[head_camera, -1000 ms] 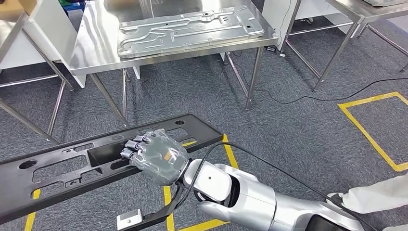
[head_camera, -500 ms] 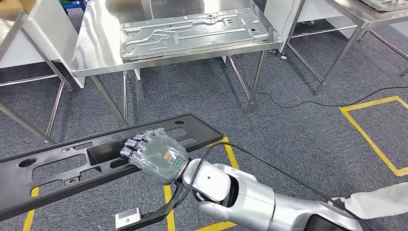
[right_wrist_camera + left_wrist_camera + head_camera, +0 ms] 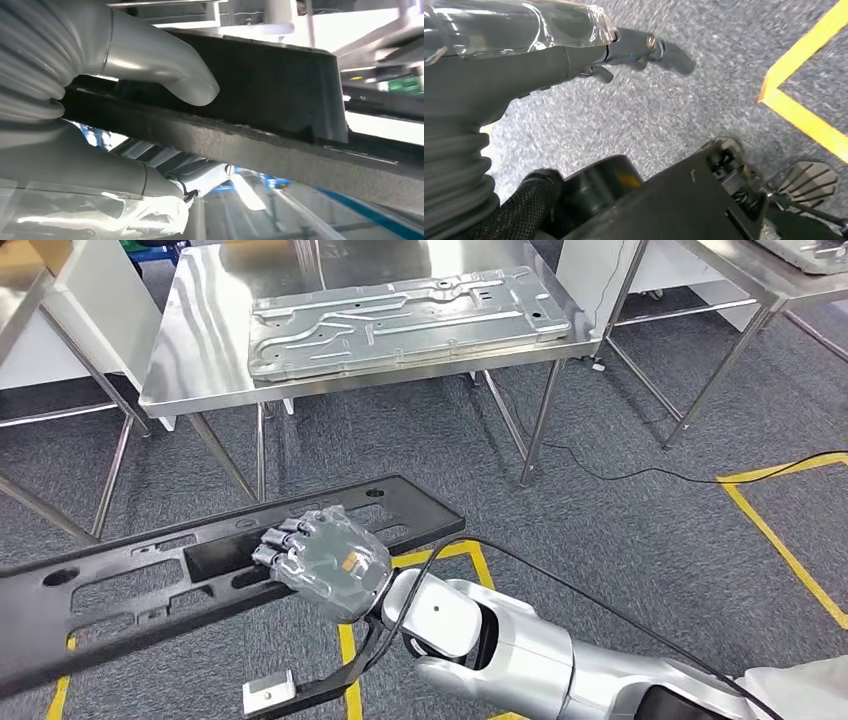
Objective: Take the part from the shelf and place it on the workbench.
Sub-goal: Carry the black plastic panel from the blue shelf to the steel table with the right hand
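Right hand clamped on the long black plastic part, fingers curled over its top face near a rectangular cut-out. From the right wrist view, thick grey thumb pressed against one face of the part's black rail, silvery fingers wrapped round the other side. Part carried roughly level above the grey carpet, on the near side of the steel workbench and well apart from it, one end running off the frame's left edge. Left hand hanging over the carpet beside a yellow floor line; fingers loosely extended with nothing visible in them, probably released, though blur makes this uncertain. On the workbench, a ribbed sheet-metal panel lying flat.
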